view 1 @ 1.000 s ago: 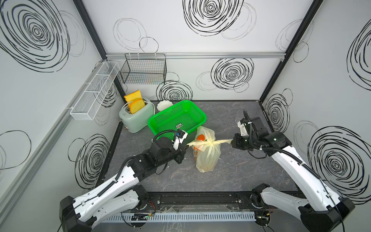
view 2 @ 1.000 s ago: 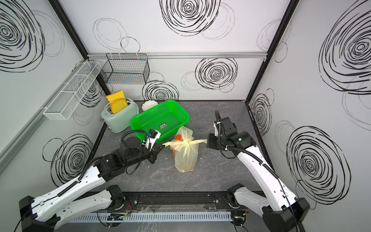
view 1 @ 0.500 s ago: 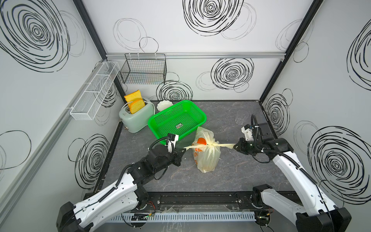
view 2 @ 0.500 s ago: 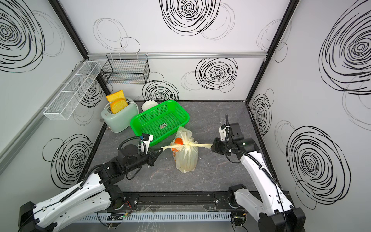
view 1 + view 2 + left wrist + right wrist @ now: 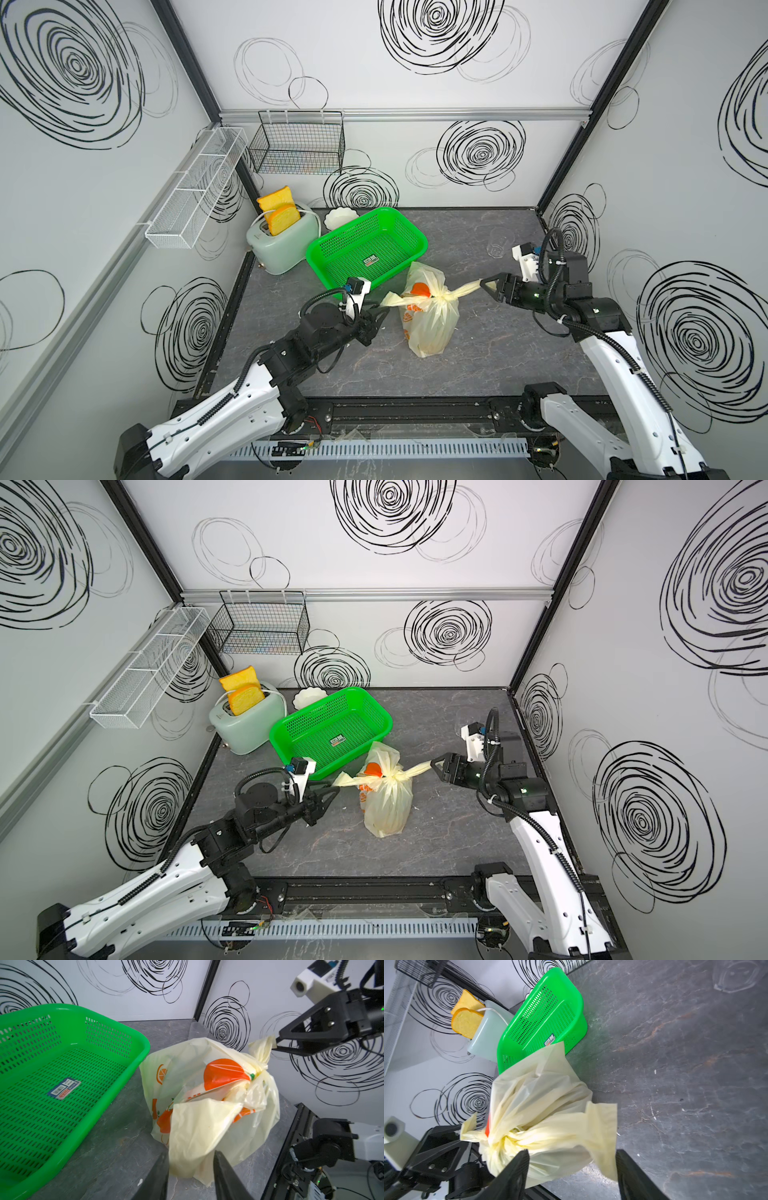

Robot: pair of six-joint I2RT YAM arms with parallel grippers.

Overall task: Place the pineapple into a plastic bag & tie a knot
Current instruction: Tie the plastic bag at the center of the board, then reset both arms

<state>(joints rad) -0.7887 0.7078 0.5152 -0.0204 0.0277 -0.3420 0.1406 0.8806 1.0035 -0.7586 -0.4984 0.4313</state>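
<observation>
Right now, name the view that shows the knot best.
Right wrist view: the knot sits close and large, both loose ends showing. The left wrist view shows it farther off, partly behind plastic bag folds. In both top views it is a small bunch.

Thin crinkled plastic bag [image 5: 432,328], glossy plastic basket [image 5: 353,245], matt stone-look tabletop [image 5: 498,353]

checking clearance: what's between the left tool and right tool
Between left tool and right tool stands only the plastic bag, knot on top; both top views show it.
</observation>
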